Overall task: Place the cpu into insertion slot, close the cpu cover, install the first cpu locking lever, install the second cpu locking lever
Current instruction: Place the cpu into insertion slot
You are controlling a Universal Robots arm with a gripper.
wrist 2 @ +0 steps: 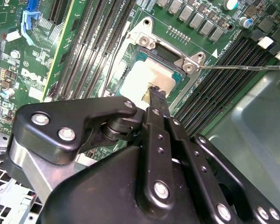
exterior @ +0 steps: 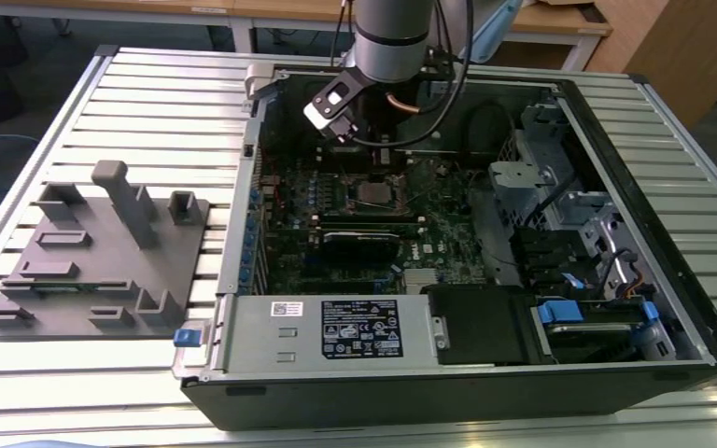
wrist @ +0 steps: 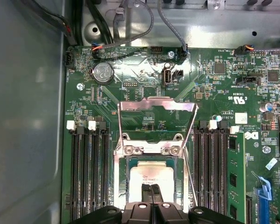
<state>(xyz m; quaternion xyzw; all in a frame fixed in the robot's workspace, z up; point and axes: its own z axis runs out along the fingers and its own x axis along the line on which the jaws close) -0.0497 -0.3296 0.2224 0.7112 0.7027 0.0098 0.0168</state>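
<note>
Inspecting the open computer case (exterior: 458, 392), which lies on its side on the slatted table (exterior: 160, 93) so that the motherboard (wrist: 130, 93) faces up. The insertion slot (wrist: 130, 150) sits near the middle of the board, between two banks of long black memory slots (wrist: 86, 172). The cpu (wrist: 147, 173) lies flat inside the slot, its metal top glaring under the light. The cpu cover (wrist: 157, 103) stands hinged upright at the socket edge nearest the coin battery (wrist: 102, 73) (in my judgement, raised to keep the socket reachable from above). A thin locking lever (wrist 2: 238, 67) is swung out free over the memory slots, not hooked down. The gripper (wrist: 151, 187) has its fingers pressed together with nothing seen between them. In the first wrist view the tips are on or just over the middle of the chip, and contact cannot be confirmed. Judgement: placing appears done; cover and levers are not. Print noted: a white-and-black label sticker (exterior: 361, 327) on the power supply (exterior: 259, 336) at the case's near edge, and white marks printed on the board. None of it is transcribed here.
</note>
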